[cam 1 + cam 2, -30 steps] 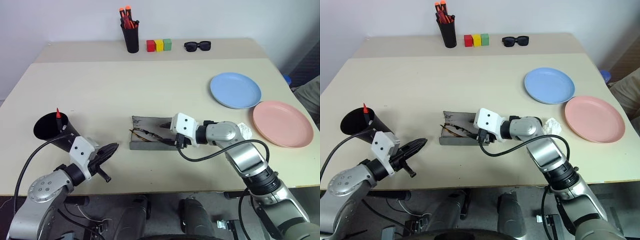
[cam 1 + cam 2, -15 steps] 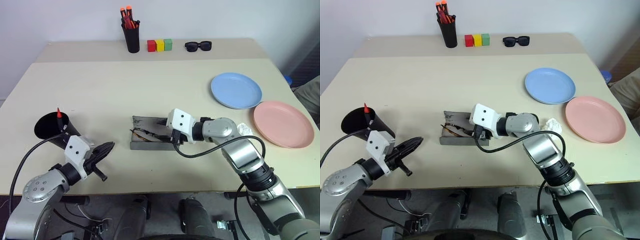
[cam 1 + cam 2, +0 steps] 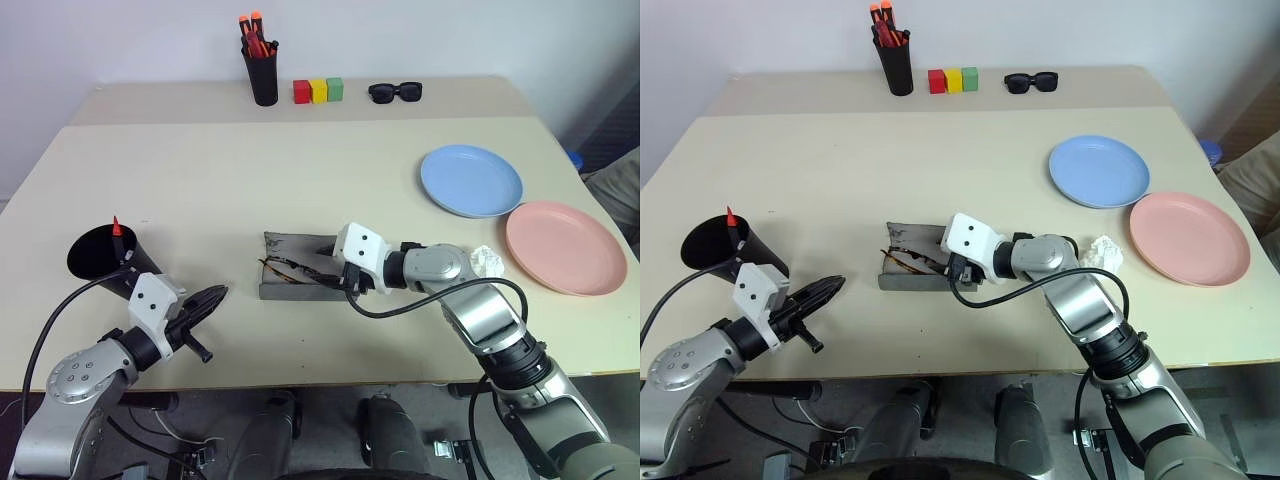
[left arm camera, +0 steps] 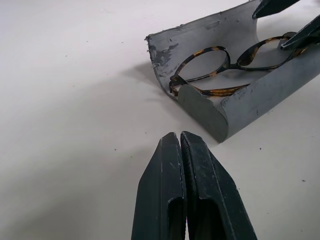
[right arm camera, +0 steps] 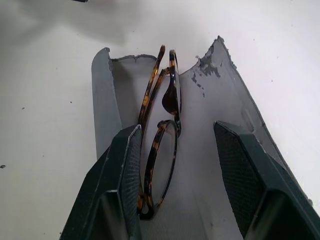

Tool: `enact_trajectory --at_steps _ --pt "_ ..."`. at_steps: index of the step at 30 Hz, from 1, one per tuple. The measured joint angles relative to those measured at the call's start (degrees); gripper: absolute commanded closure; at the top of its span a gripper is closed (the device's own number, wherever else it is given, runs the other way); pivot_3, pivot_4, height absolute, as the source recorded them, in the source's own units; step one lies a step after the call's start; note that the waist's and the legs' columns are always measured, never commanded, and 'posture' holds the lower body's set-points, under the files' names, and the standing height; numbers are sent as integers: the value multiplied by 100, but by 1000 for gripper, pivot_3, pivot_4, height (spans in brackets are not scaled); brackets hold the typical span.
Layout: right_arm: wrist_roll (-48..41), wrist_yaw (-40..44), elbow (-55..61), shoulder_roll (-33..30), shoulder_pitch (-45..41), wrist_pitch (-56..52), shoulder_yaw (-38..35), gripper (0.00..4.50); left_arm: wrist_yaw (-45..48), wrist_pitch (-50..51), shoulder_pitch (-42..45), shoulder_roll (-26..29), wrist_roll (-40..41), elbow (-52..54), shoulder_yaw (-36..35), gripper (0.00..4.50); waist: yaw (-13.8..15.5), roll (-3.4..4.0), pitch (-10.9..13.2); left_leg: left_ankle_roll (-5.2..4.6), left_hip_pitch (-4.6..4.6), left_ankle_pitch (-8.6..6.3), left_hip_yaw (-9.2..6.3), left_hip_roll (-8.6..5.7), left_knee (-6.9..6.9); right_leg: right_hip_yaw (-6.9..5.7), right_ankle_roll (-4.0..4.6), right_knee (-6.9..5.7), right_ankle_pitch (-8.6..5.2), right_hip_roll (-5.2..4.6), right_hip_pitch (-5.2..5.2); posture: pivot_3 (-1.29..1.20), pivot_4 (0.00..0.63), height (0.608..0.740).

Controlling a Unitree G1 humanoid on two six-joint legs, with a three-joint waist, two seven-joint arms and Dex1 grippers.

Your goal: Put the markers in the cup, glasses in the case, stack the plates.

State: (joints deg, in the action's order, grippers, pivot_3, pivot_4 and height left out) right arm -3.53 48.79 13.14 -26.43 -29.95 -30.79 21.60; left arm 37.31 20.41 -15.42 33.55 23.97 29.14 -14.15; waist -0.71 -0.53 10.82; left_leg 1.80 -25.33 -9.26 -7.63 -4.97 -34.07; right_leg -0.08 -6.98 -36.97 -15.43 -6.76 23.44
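Glasses (image 5: 162, 145): tortoiseshell-patterned plastic frame, folded, lying inside the open case near the middle of the table's front half.
Case (image 3: 297, 268): grey, felt-like, open-topped; both long sides raised, edges frayed at one end; glasses rest in its trough.
Right gripper (image 3: 343, 272): at the case's right end, fingers spread apart on either side of the glasses; one finger just beside the frame, contact hard to judge; nothing visibly clamped.
Left gripper (image 3: 213, 300): fingers pressed together, clenched on nothing, held above the table left of the case and apart from it, pointing toward it.
Cup (image 3: 104, 262): wide black tapered cup, standing upright near the table's left front, mouth facing up; beside the left arm.
Marker (image 3: 116, 231): red tip showing at the cup's rim; the rest is hidden inside.
Plates: light blue plate (image 3: 471, 180) and salmon pink plate (image 3: 565, 247), side by side on the right, rims nearly touching, not stacked.
White crumpled item (image 3: 487, 261): between right arm and pink plate.
Pen holder (image 3: 262, 70): black, upright at far edge, orange-capped pens inside.
Blocks (image 3: 318, 91): red, yellow, green, in a row beside the holder.
Sunglasses (image 3: 395, 92): black, right of the blocks.
Table (image 3: 200, 190): pale beige top.
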Motion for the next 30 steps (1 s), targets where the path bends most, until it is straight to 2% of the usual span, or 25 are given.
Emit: enact_trajectory --at_steps 2,15,20,27,30 --pt "-4 -3 -2 2 11 -57 0 4462 -10 8 1 0 0 1 0 4471 1 0 0 0 0 0 0 0 0 0 0 0 0 0 0 0 150 740" --pt "-54 -9 24 -4 25 -124 -40 4462 -29 33 5 0 -3 26 44 4471 1 0 0 0 0 0 0 0 0 0 0 0 0 0 0 0 150 740" --pt "-230 -67 54 -57 -221 48 -555 4462 -30 33 4 0 -3 26 44 4471 2 1 1 0 -1 0 0 0 0 0 0 0 0 0 0 0 150 740" --pt "-386 -65 220 -709 -415 250 -1340 4462 -117 72 71 0 -2 51 87 4471 12 1 1 0 -2 0 1 -1 0 -1 0 4 0 -3 -2 0 150 740" --pt "-168 -173 -67 -1293 -286 627 -1676 4462 -127 132 148 0 5 89 184 4471 36 0 0 0 -2 0 4 -3 -1 -1 0 15 0 -4 -8 0 150 740"
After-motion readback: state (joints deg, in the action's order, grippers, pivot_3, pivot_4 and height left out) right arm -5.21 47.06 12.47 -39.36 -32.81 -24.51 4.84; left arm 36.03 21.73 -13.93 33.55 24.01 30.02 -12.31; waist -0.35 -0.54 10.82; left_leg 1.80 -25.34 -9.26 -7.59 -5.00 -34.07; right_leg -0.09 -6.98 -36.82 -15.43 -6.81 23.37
